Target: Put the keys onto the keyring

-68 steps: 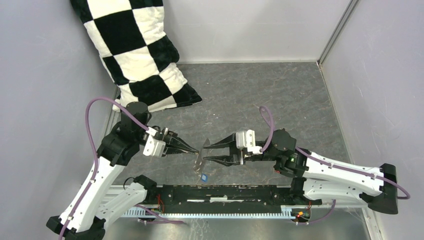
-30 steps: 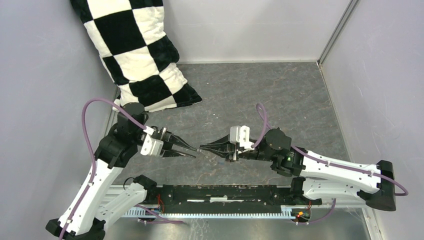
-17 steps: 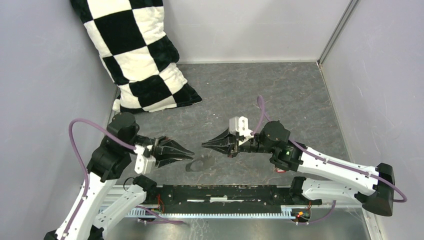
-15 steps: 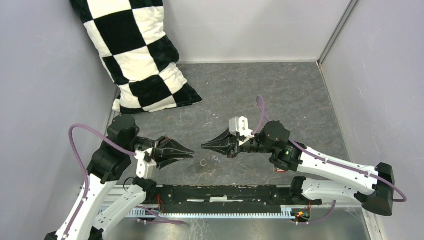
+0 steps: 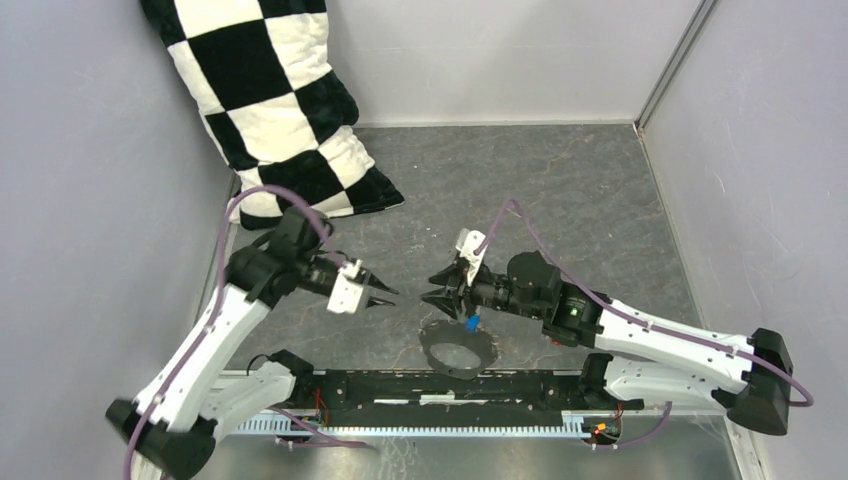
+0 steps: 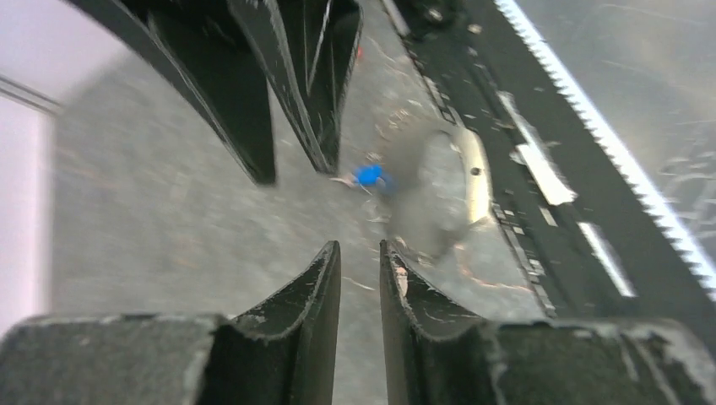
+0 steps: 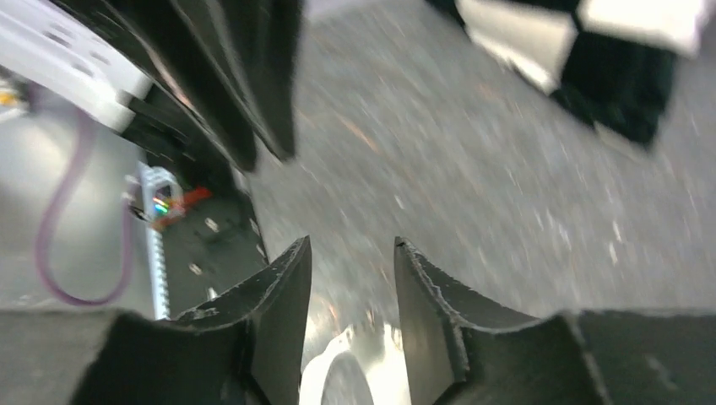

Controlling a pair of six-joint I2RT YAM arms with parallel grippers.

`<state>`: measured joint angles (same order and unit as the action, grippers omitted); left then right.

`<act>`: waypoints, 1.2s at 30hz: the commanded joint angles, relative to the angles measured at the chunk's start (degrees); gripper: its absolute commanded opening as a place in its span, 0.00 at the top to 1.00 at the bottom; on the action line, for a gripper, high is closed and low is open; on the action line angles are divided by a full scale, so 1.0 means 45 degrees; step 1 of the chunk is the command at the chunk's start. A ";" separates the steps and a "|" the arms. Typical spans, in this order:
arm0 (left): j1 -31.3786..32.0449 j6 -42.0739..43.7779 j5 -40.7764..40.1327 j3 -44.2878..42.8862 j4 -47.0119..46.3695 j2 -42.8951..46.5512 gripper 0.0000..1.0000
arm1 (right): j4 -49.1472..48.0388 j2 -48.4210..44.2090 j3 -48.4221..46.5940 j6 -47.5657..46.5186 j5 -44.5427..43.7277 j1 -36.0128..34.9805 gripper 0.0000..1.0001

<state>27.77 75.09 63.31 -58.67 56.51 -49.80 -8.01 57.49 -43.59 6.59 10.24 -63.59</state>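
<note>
The keyring is a dark grey loop lying flat on the floor by the front rail. The blue-headed key sits at its far rim, under the right wrist. The red-headed key shows partly under the right arm. My left gripper and right gripper point at each other above the floor, a small gap apart, both empty. In the left wrist view my left gripper has a narrow gap, with the blue key and the blurred keyring beyond. In the right wrist view my right gripper is open, with the bright blurred loop below.
A black-and-white checkered pillow leans in the back left corner and shows in the right wrist view. The black rail runs along the front edge. Grey walls close in left, back and right.
The keyring, earlier held up between both grippers, has dropped and now lies flat by the front rail with the blue key. The left arm swung down toward the centre. The right gripper opened.
</note>
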 commanded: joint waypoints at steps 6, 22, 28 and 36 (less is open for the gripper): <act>0.0001 0.1400 -0.0007 -0.0670 0.2804 -0.2503 0.67 | 0.6197 -0.4350 0.4311 0.7942 -0.4622 0.0135 0.42; 0.0001 0.0626 -0.0304 -0.0281 0.2617 -0.1360 0.66 | 0.7247 -0.5412 0.6250 0.8342 -0.3243 0.0135 0.44; 0.0001 0.0594 -0.0279 -0.0261 0.2629 -0.1238 0.65 | 0.6211 -0.4716 0.6471 0.8077 -0.1906 0.0134 0.47; 0.0001 0.0455 -0.0226 -0.0341 0.2632 -0.1074 0.65 | 0.6335 -0.3875 0.5779 0.6678 -0.3042 0.0131 0.43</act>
<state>27.77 78.50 61.56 -59.09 67.64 -55.86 21.54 38.85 -13.69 41.17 -0.54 -62.94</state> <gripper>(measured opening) 0.346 0.563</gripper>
